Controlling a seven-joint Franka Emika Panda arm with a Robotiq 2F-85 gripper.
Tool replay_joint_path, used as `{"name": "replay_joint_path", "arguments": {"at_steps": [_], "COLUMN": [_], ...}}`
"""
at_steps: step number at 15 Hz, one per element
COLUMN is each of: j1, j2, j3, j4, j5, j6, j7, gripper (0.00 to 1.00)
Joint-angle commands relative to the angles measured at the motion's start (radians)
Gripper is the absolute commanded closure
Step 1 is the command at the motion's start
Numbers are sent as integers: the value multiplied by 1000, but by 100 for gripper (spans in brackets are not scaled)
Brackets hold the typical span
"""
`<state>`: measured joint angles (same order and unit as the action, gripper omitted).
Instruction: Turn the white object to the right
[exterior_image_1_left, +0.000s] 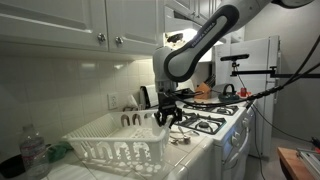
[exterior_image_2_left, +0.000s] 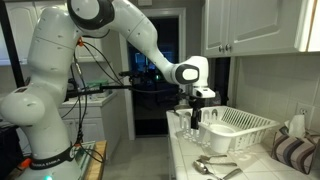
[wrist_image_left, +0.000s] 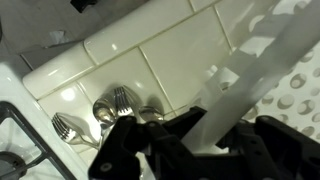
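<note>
The white dish-drying rack (exterior_image_1_left: 118, 143) stands on the tiled counter, with lattice sides and upright pegs; it shows in both exterior views (exterior_image_2_left: 243, 127). My gripper (exterior_image_1_left: 168, 117) is at the rack's corner nearest the stove, also seen in an exterior view (exterior_image_2_left: 197, 118). In the wrist view the rack's white rim (wrist_image_left: 262, 58) runs slantwise between my two black fingers (wrist_image_left: 205, 135), which are closed on it from both sides.
Forks and spoons (wrist_image_left: 110, 108) lie on the counter beside the rack (exterior_image_2_left: 214, 166). A stove with black grates (exterior_image_1_left: 216, 122) is next to the counter. A plastic bottle (exterior_image_1_left: 33, 152) and a striped tissue box (exterior_image_2_left: 296, 152) sit near opposite ends of the rack. Cabinets hang above.
</note>
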<state>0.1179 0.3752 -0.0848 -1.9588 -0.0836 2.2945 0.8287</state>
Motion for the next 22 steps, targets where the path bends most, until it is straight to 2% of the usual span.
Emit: {"name": "replay_joint_path", "arguments": {"at_steps": [1,7,12,22], "j1": [-11,-20,-25,-53], "j2": [-51,-56,-41,-15], "j3": [10,-8,-45,-41], "j4": [-27,-24,-15,12], "j5": [-17,-54,-130,-153], "j6": [-37,-73,-81,-65], "j7": [-102,-246,-241,-428], "gripper": [100,100,100,100]}}
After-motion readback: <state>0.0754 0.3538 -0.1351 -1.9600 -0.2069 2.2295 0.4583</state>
